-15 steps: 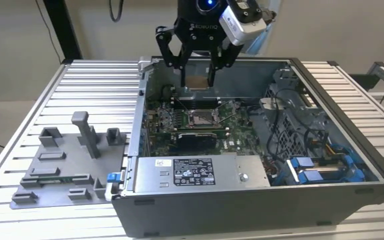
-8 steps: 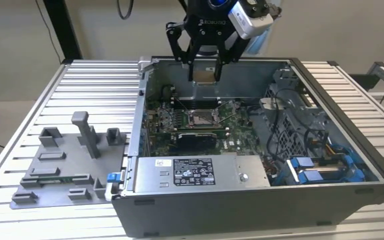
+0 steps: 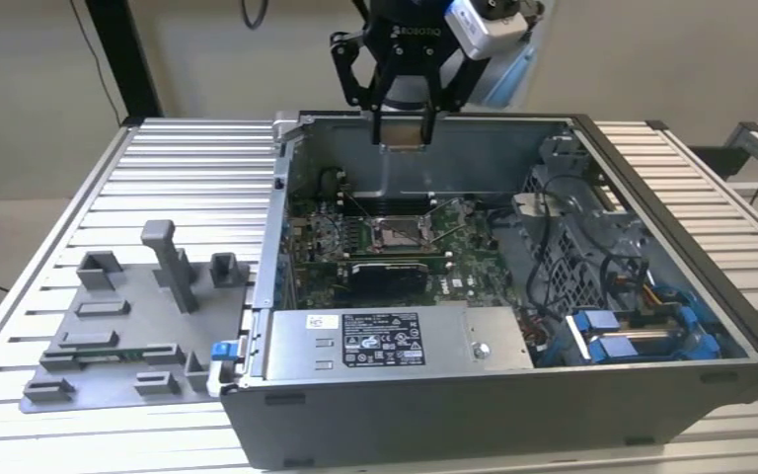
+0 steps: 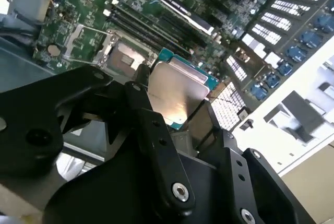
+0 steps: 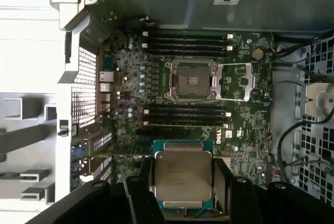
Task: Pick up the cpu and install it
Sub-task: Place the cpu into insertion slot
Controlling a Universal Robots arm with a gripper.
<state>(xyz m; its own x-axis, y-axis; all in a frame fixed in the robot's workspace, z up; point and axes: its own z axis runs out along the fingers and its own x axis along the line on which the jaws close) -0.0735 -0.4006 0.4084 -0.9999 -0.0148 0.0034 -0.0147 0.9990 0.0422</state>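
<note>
The cpu (image 5: 182,176) pinched at its edges by the fingers (image 5: 145,177) of the gripper (image 3: 403,128), held in the air over the open case (image 3: 485,405), apart from the socket (image 5: 190,80), whose frame (image 5: 237,80) is lifted

Exterior view looks down on the case (image 3: 485,415) from afar. Both wrist views peer past the end effector (image 5: 182,182) at its motherboard (image 5: 245,114).

Open computer case (image 3: 485,415) sits on the slatted table (image 3: 155,158), motherboard (image 3: 465,259) exposed inside, and the dark socket (image 3: 397,233) mid-board has its metal frame flipped open. Power supply (image 3: 393,339) lies along the near side. Grey fixture blocks (image 3: 115,336) stand just beside the case, on the exterior view's left.
</note>
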